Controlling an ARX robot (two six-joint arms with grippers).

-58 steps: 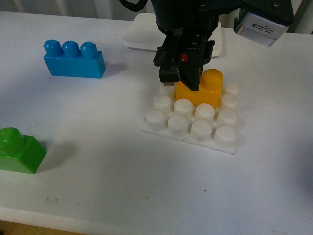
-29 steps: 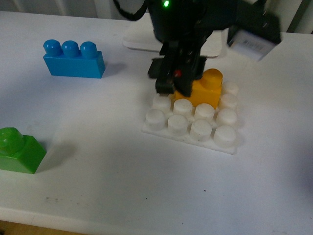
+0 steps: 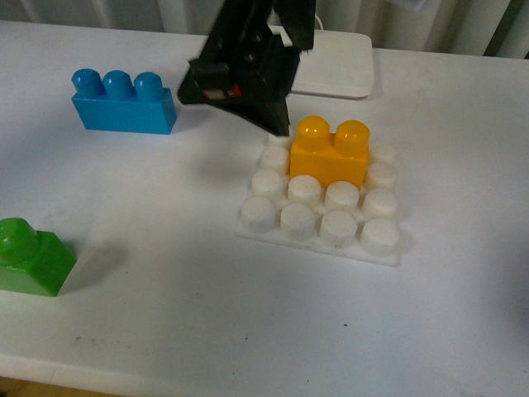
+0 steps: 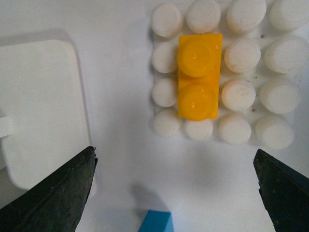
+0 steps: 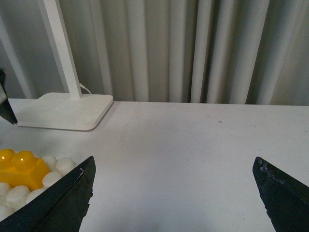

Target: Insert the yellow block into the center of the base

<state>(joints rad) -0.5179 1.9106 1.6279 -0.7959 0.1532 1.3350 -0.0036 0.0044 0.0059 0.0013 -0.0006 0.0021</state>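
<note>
- A white table point(image 3: 165, 314) carries every item, with pale curtains point(image 5: 193, 48) hanging behind its far edge.
- The left gripper point(image 4: 176, 191) hangs above the table with its two dark fingers point(image 4: 58, 193) spread wide and holding nothing; in the front view the arm point(image 3: 248, 66) rises to the left of the base.
- The right gripper point(image 5: 171, 198) also has its fingers point(image 5: 58, 198) set wide apart and empty, pointing across bare table toward the curtains.
- A white lamp foot point(image 3: 331, 74) with an upright post point(image 5: 60, 48) sits beyond the base, off to one side of the left fingers.
- The base point(image 3: 322, 223), a white studded plate, lies flat ahead of the left fingertips, between them and clear of both.
- A blue brick point(image 3: 124, 101) stands well apart from the base; one corner shows between the left fingers.
- A green brick point(image 3: 33, 256) rests near the table's front edge.
- The yellow block point(image 4: 199, 76) sits upright on the base, white studs on every side, free of either gripper.
</note>
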